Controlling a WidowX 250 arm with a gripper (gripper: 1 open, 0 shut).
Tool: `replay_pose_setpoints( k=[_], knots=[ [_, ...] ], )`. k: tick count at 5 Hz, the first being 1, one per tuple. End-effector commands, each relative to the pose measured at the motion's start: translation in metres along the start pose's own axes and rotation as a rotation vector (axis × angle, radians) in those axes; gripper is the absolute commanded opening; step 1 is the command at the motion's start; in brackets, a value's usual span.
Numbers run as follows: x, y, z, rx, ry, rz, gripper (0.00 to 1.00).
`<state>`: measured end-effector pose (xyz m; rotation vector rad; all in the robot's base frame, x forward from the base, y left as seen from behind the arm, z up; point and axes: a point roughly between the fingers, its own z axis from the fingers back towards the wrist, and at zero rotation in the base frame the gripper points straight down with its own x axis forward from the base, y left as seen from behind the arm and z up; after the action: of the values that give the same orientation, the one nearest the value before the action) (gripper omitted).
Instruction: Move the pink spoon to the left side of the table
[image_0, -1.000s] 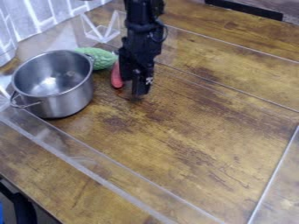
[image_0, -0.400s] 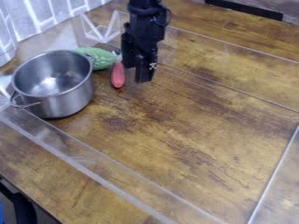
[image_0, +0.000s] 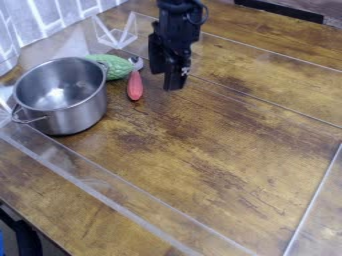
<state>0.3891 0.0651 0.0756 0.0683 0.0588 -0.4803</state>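
Observation:
The pink spoon (image_0: 134, 86) lies flat on the dark wooden table (image_0: 227, 130), between the steel pot (image_0: 60, 95) and my gripper. Its head points towards the far side, next to the green knobbly object (image_0: 114, 66). My black gripper (image_0: 168, 78) hangs just to the right of the spoon, lifted off the table. Its jaws stand apart and hold nothing. The spoon is free of the gripper.
The steel pot stands at the left with its handle towards the front left. Pale see-through strips (image_0: 160, 205) run across the table. A light cloth (image_0: 40, 20) hangs at the back left. The table's front edge is at the lower left.
My gripper has risen from the table beside the spoon and moved up and a little to the right. The spoon has stayed where it lay.

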Motion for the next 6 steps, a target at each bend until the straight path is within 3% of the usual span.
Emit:
replay_pose_setpoints(
  k=[1,2,3,4,5,6],
  knots=[
    [0.022,-0.003,0.010,0.010,-0.030,-0.015,1.00],
    [0.022,0.005,0.010,-0.007,-0.014,-0.004,1.00],
    [0.023,0.009,0.014,-0.018,-0.006,-0.004,0.00],
    [0.035,0.007,-0.007,-0.030,0.002,-0.020,1.00],
    [0.046,0.005,-0.027,-0.046,0.010,-0.036,1.00],
    [0.048,0.007,-0.031,-0.046,0.010,-0.026,0.00]
  ],
)
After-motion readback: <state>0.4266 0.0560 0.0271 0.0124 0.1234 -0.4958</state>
